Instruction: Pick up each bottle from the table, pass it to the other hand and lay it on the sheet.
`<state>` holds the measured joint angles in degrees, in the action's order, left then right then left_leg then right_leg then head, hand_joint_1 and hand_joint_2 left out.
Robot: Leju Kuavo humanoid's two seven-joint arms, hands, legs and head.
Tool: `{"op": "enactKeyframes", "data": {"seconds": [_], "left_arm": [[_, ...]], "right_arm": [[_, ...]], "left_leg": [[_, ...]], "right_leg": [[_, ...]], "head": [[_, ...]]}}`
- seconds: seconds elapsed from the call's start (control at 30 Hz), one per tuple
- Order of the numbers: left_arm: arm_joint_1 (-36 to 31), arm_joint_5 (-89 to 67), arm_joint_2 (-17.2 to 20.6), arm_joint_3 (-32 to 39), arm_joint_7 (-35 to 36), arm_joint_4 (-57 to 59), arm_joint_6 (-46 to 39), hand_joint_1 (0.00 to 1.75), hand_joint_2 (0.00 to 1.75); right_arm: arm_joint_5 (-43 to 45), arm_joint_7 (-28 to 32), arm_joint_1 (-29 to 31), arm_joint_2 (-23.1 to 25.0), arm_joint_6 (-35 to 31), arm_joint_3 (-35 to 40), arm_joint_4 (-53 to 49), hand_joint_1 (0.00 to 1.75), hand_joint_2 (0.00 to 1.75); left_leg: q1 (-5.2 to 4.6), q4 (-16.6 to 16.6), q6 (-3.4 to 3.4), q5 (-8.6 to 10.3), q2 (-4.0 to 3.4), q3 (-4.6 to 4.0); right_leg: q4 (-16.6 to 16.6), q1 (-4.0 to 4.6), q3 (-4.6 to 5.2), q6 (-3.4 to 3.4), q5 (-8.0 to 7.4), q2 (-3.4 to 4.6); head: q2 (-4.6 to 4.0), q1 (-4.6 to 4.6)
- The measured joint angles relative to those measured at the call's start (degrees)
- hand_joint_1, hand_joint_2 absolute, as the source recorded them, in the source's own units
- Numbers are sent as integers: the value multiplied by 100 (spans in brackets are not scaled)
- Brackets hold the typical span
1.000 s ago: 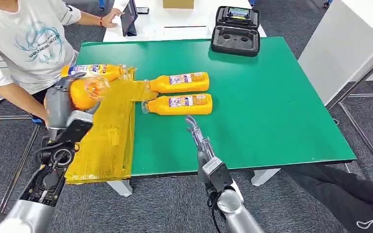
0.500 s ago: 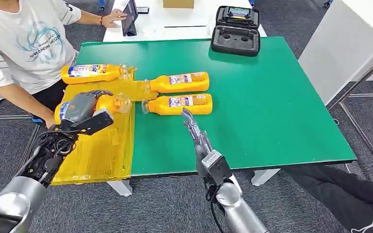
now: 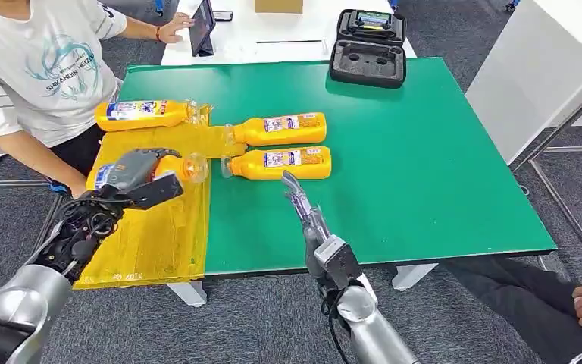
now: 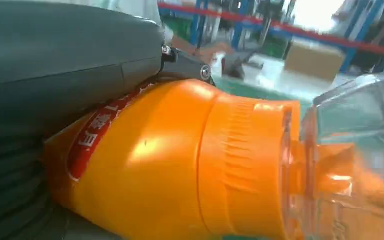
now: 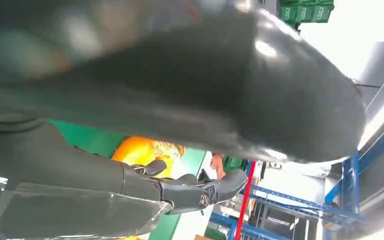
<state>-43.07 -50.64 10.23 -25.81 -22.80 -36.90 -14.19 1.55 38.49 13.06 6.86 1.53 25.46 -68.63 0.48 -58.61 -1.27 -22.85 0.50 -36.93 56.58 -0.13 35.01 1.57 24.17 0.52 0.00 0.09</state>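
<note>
An orange bottle (image 3: 168, 164) with a clear cap is gripped lying on its side by the left hand (image 3: 129, 170), low over the yellow sheet (image 3: 159, 227) on the green table (image 3: 424, 167), the cap pointing toward the right hand; in the left wrist view the bottle (image 4: 180, 170) is seen pressed against the grey thumb. Beyond the left hand, 1 more bottle (image 3: 144, 114) is laid on the sheet, while 2 bottles (image 3: 280, 129) (image 3: 280, 162) are laid just ahead of the right hand (image 3: 297, 196), the nearer almost at its fingertips. The right hand is held empty above the table, fingers extended and apart, and a person (image 3: 38, 68) is seen standing beside the table beyond the left hand.
</note>
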Motion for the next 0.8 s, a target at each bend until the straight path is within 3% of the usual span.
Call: {"op": "enactKeyframes", "data": {"seconds": [0.03,0.8], "left_arm": [[-16,-47,7,-18,50,44,57,175,175],[79,-1242,155,-494,717,1025,406,175,175]], "right_arm": [[-2,5,1,0,28,0,11,0,0],[-258,33,39,15,389,-31,155,0,0]], "left_leg": [[0,0,0,0,0,-1],[0,0,0,0,1,1]], "right_leg": [[0,0,0,0,0,0],[0,0,-3,0,0,0]], "head": [[0,0],[0,0]]}}
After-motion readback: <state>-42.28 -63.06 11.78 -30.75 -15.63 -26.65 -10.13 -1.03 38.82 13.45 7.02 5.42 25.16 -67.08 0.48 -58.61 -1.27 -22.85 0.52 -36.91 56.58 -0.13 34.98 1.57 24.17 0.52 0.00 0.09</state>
